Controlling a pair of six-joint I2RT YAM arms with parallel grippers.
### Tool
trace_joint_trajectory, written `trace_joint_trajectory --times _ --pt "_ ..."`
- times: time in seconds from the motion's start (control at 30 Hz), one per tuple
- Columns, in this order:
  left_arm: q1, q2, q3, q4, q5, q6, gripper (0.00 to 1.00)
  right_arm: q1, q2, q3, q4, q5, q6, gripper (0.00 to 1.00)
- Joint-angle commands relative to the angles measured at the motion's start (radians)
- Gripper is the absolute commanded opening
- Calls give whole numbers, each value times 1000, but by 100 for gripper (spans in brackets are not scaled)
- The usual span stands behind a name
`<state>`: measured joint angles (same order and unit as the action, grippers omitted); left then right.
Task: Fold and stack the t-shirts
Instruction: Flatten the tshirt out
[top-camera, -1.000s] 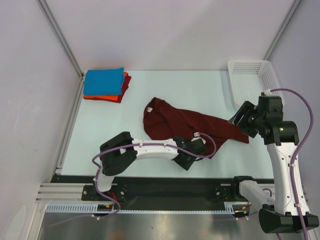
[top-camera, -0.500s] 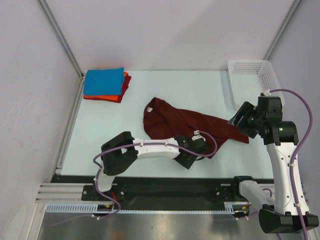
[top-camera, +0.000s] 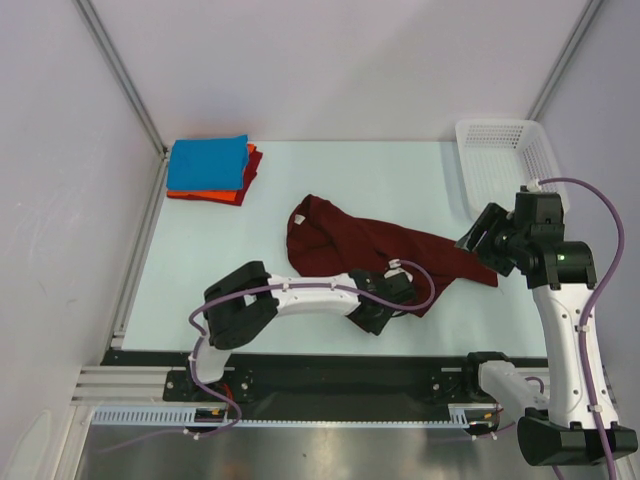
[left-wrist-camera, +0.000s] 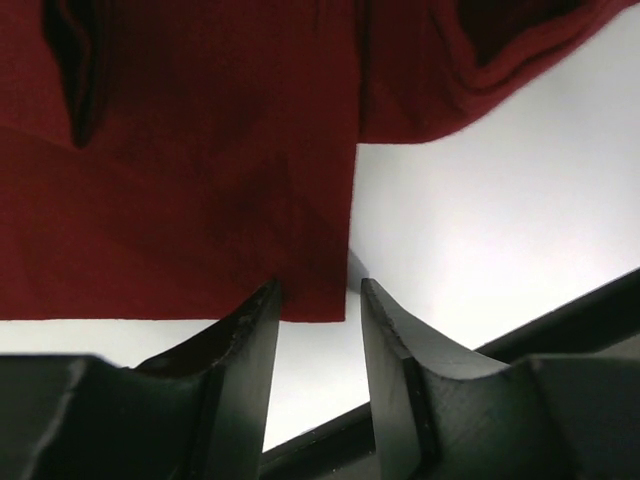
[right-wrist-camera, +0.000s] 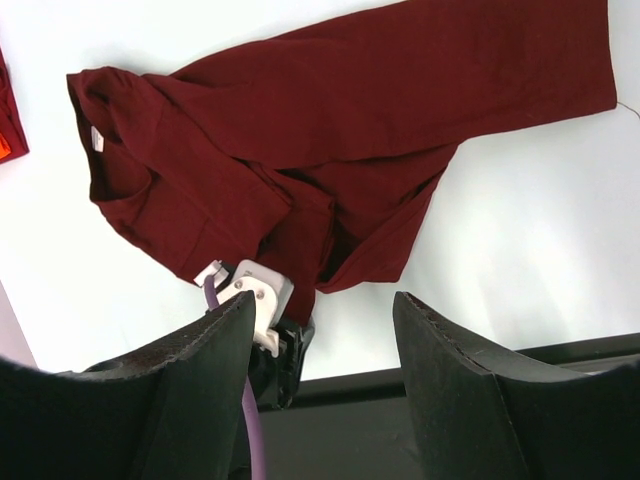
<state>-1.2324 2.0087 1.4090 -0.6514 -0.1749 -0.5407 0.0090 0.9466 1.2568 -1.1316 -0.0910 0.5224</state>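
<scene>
The dark maroon t-shirt lies crumpled and unfolded mid-table; it also shows in the right wrist view and the left wrist view. My left gripper is low at the shirt's near edge, jaws open, with a bottom corner of the cloth just between the fingertips. My right gripper hovers open and empty above the shirt's right end. The bright blue t-shirt lies folded on the orange-red one at the back left.
A white mesh basket stands at the back right. The black front rail of the table runs just in front of my left gripper. Side walls close off the table on the left and right.
My left gripper has edged slightly right along the shirt's near edge. The right arm and the shirt have barely moved.
</scene>
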Motion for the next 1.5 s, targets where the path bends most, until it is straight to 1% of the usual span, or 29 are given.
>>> trace_joint_trajectory --times 0.0,0.03,0.17,0.27,0.3,0.37,0.4,0.43,0.5,0.53,0.63,0.67,0.73,0.77,0.8,0.9,0.97,1.0,1.07,1.1,1.13,1.17,1.2,1.27,1.3,1.37,1.4,1.43,1.47 --pt "16 16 -39 33 48 1 42 -1 3 -2 24 5 -12 64" --pt "19 15 -60 42 54 -1 39 -1 9 -16 26 5 -13 63" --pt "54 -4 -133 73 61 1 0 -1 41 -80 24 -19 -13 63" --pt "79 -50 -200 99 46 4 0 0 89 -166 12 -65 -10 61" --pt "89 -95 -215 96 37 -2 0 11 93 -187 16 -72 -4 62" --pt "128 -161 -269 82 6 -13 0 87 119 -229 32 -69 13 63" --pt "145 -213 -284 53 -11 -31 0 124 126 -234 35 -52 42 65" --pt "178 -314 -319 38 -27 -41 0 205 135 -240 53 -24 62 66" --pt "220 -428 -344 -48 -99 -73 0 271 158 -253 69 -3 99 68" --pt "264 -544 -363 -74 -121 -80 0 320 167 -261 94 3 129 70" --pt "353 -704 -380 -155 -165 -94 0 347 208 -306 151 -19 166 72" --pt "372 -787 -375 -181 -179 -102 0 350 219 -318 168 -32 172 72" --pt "413 -855 -358 -264 -231 -123 0 345 244 -350 194 -27 188 72" --pt "428 -914 -354 -295 -251 -146 1 336 250 -359 200 -20 206 72" --pt "444 -942 -357 -330 -271 -153 0 329 254 -367 208 -18 212 70" --pt "510 -1037 -363 -387 -296 -177 0 293 279 -378 234 -26 208 69" --pt "536 -1082 -364 -387 -305 -163 1 287 311 -366 236 -22 193 68" --pt "539 -1114 -349 -381 -310 -153 0 289 325 -362 240 -45 189 68" --pt "550 -1124 -315 -404 -366 -140 0 292 362 -367 251 -47 182 68" --pt "559 -1128 -268 -433 -386 -137 0 287 371 -366 254 -14 170 68" --pt "570 -1131 -243 -473 -440 -143 0 284 392 -366 259 8 160 68" --pt "580 -1133 -220 -473 -458 -140 0 278 403 -364 259 20 151 68" --pt "596 -1136 -173 -506 -474 -137 0 264 414 -361 259 17 133 68" --pt "669 -1139 -124 -545 -501 -116 0 220 420 -356 265 -1 114 69" --pt "716 -1140 -76 -551 -505 -105 0 209 422 -350 260 0 102 69" --pt "755 -1147 -30 -554 -506 -70 0 186 414 -336 256 8 97 70" --pt "775 -1144 22 -551 -508 -62 0 178 409 -327 256 16 96 70" --pt "775 -1142 45 -545 -506 -53 0 171 409 -327 262 13 99 71" --pt "775 -1143 62 -503 -474 -19 0 154 409 -332 276 2 100 73"
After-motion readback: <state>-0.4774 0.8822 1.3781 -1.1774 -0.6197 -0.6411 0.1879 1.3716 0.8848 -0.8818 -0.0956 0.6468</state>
